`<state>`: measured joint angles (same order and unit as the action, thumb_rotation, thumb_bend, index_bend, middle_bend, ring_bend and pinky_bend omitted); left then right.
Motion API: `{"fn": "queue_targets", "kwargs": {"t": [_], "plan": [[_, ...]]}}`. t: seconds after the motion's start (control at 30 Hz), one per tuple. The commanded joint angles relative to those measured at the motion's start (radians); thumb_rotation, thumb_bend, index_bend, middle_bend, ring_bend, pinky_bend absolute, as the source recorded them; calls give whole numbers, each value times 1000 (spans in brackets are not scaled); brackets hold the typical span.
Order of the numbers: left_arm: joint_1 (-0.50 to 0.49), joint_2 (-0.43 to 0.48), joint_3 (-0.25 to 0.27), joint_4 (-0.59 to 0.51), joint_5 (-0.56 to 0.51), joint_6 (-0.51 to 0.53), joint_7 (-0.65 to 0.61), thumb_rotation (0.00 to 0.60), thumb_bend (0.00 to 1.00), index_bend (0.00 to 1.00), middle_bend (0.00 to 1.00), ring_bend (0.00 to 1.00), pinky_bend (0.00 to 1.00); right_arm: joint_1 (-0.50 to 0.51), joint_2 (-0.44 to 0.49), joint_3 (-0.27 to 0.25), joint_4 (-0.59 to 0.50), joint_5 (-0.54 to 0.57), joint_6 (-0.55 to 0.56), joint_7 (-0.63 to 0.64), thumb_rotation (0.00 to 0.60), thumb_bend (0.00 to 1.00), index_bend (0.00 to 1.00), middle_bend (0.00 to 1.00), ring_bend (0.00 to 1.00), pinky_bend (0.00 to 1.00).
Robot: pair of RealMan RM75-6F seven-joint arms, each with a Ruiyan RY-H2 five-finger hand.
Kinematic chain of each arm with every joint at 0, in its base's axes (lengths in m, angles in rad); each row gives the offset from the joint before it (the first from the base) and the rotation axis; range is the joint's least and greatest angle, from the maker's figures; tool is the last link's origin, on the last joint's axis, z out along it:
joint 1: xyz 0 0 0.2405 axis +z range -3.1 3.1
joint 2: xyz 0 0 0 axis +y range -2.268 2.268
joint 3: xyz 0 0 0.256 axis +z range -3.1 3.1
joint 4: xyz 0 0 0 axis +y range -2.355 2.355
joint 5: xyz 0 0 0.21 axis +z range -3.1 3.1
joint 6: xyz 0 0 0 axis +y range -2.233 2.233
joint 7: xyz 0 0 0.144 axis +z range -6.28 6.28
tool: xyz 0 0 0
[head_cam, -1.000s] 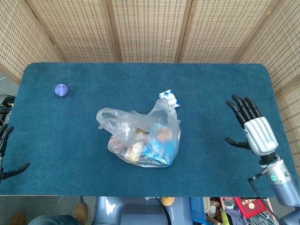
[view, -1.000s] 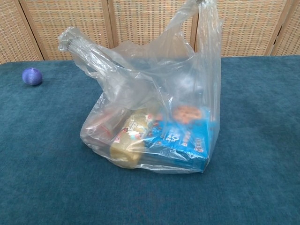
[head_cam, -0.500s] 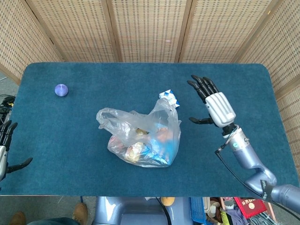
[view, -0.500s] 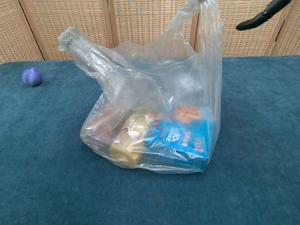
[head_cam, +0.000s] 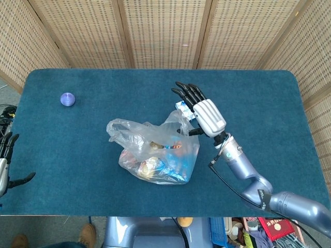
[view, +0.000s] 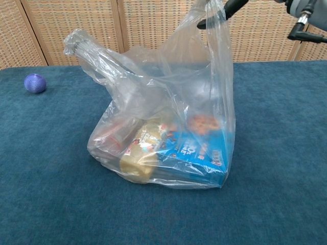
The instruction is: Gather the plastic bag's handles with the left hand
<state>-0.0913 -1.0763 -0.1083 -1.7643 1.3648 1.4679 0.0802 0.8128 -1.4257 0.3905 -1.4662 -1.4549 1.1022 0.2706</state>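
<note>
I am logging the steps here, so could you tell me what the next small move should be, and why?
Probably the left hand should come in toward the plastic bag. It sits open at the table's left edge, far from the bag's two handles, which stand apart. The right hand, fingers spread, is already at the handle on its side, though actual contact is unclear.

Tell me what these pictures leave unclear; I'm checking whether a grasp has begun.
- Right hand, head view: its own back hides whether the fingers touch the plastic bag handle.
- Same hand, chest view: cut off by the top edge.
- Left hand: cut off by the head view's left edge.
- Bag contents: blurred by plastic.
</note>
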Motion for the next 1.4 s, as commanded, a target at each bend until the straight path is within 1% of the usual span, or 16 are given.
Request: {"fn": "queue_targets", "kwargs": {"t": [0.03,0.1,0.2,0.53,0.63,0.7,0.73,0.83,1.0,1.03,1.07,1.2,1.27,1.33,1.37,1.4], "plan": [[-2,-2,0,1,-3,-4,3,600,153,0,0,0,0,23,-29,17,22,12,12,-22,600,0,0,0,0,0],[-5,-4,-2,4,-8,-8,6,600,153,0,0,0,0,52,-65,35,43,22,20,-32,600,0,0,0,0,0],[-9,-5,-4,7,-18,-16,6,600,151,0,0,0,0,71,-95,42,61,39,18,-31,600,0,0,0,0,0],[-17,-5,-12,16,-44,-33,-1,600,152,0,0,0,0,118,-181,27,116,89,-30,-3,600,0,0,0,0,0],[-19,-6,-14,21,-52,-39,-3,600,150,0,0,0,0,135,-221,46,136,118,-28,15,600,0,0,0,0,0],[-21,-7,-15,24,-58,-44,-3,600,151,0,0,0,0,145,-249,68,147,137,-17,37,600,0,13,0,0,0],[-22,-7,-15,25,-61,-45,-3,600,151,0,0,0,0,150,-258,76,152,143,-11,44,600,0,25,0,0,0],[-25,-9,-17,30,-69,-51,-4,600,152,0,0,0,0,165,-286,107,164,158,8,74,600,0,109,3,0,0],[-29,-12,-20,38,-83,-61,-5,600,151,0,0,0,0,181,-315,149,168,177,43,112,600,4,282,53,0,0],[-30,-13,-20,39,-85,-63,-4,600,151,0,0,0,0,181,-317,154,170,174,56,114,600,19,300,61,0,0],[-31,-13,-20,40,-86,-64,-3,600,151,0,0,0,0,180,-316,153,171,169,67,113,600,65,320,69,0,0],[-33,-15,-18,41,-85,-69,-4,600,152,0,0,0,0,172,-303,140,167,154,78,106,600,283,338,82,0,0],[-36,-14,-15,39,-81,-79,-15,600,152,0,0,0,0,161,-280,121,156,135,79,97,600,339,340,87,0,0],[-44,-9,-10,32,-68,-101,-43,600,152,0,0,0,0,148,-254,100,141,115,79,87,600,371,341,93,0,0],[-49,-4,-6,27,-58,-116,-65,600,153,0,0,0,0,140,-240,89,133,104,80,83,600,385,341,97,0,0],[-67,4,-2,12,-26,-147,-119,600,153,0,0,0,0,126,-215,70,119,83,84,79,600,396,341,99,0,0]]}}
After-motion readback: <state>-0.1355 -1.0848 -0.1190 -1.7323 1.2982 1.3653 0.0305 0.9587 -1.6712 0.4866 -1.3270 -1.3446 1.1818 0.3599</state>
